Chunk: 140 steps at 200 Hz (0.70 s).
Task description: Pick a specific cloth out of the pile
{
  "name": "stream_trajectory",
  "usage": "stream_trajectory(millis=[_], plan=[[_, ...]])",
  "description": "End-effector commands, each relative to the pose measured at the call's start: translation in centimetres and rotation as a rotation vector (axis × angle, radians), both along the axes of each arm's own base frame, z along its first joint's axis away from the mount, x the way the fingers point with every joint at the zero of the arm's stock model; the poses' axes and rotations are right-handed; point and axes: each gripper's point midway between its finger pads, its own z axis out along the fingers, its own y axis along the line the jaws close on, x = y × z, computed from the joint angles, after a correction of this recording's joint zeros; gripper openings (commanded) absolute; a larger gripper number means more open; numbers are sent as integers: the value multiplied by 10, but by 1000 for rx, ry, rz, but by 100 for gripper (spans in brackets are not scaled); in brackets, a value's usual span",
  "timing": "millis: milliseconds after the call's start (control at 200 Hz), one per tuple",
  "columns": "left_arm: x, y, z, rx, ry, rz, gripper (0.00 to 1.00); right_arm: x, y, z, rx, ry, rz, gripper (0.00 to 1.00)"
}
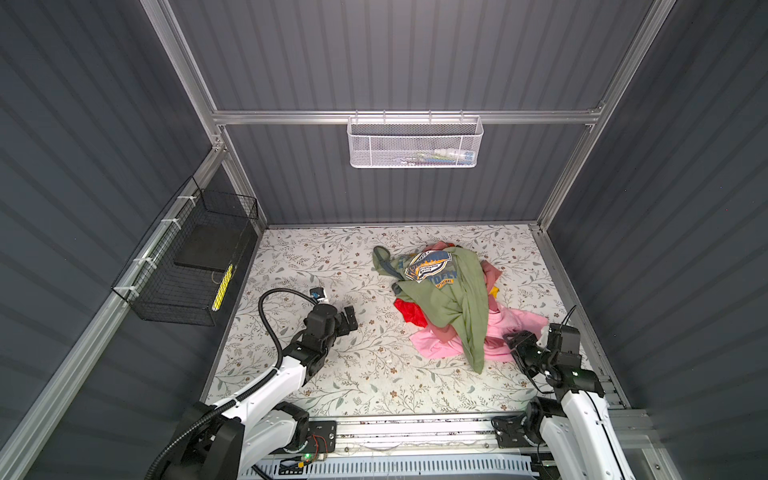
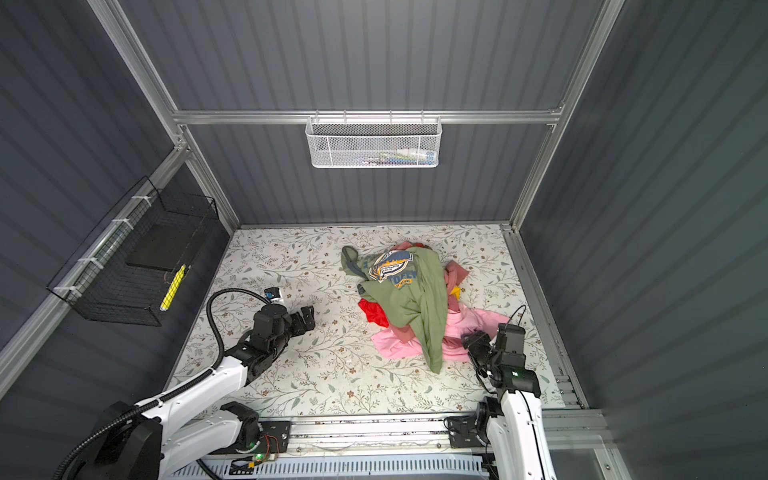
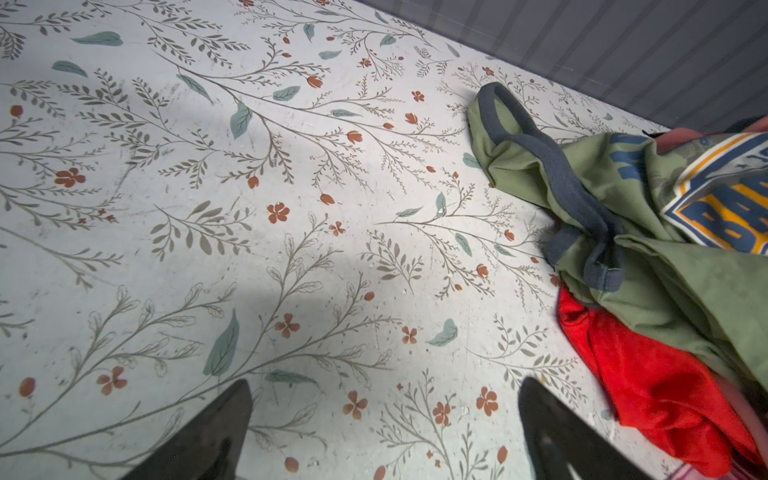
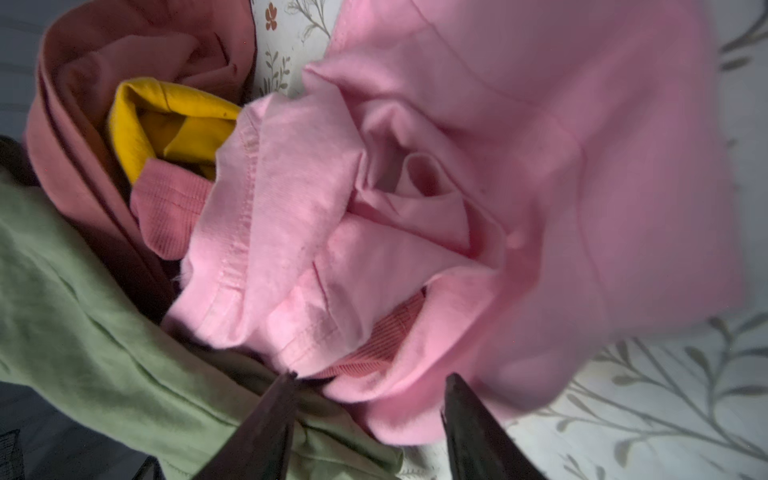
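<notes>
2 top views show the cloth (image 1: 493, 271) poking from the pile (image 1: 449, 299) on its right, under a green shirt (image 1: 469, 316). Left wrist: left gripper (image 3: 385, 384) spread wide above the table (image 3: 166, 249). Right wrist: right gripper (image 4: 372, 376) straddles pink folds (image 4: 291, 187); grip unclear.

I work in a lab's robot test booth. Grey ribbed wall panels (image 1: 395, 54) close three sides, framed by bare aluminium rails (image 1: 291, 117). A white mesh basket (image 1: 415, 143) hangs at twelve o'clock, a black wire basket (image 1: 183, 286) at nine. My left arm (image 1: 286, 374) and right arm (image 1: 582, 411) stand on a metal rail (image 1: 415, 430) at six, beside exposed wiring (image 1: 319, 445), edging a flower-printed tabletop (image 1: 353, 382).
</notes>
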Motion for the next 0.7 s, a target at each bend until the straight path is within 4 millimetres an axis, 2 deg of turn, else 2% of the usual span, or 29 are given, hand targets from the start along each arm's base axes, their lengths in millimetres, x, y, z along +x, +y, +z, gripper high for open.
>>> stream_trajectory(millis=[0,225,450,650,695], plan=[[8,-10,13,24,-34,-17,100,-7,4,0,-5,14,30,57],[7,-53,23,103,-52,-132,100,1,11,2,7,-16,64,52],[6,-94,23,146,-56,-227,100,23,15,42,-73,-182,139,54],[3,-126,24,160,-70,-305,100,42,15,62,-129,-220,204,56],[2,-130,24,165,-71,-317,100,53,14,73,-158,-256,224,56]])
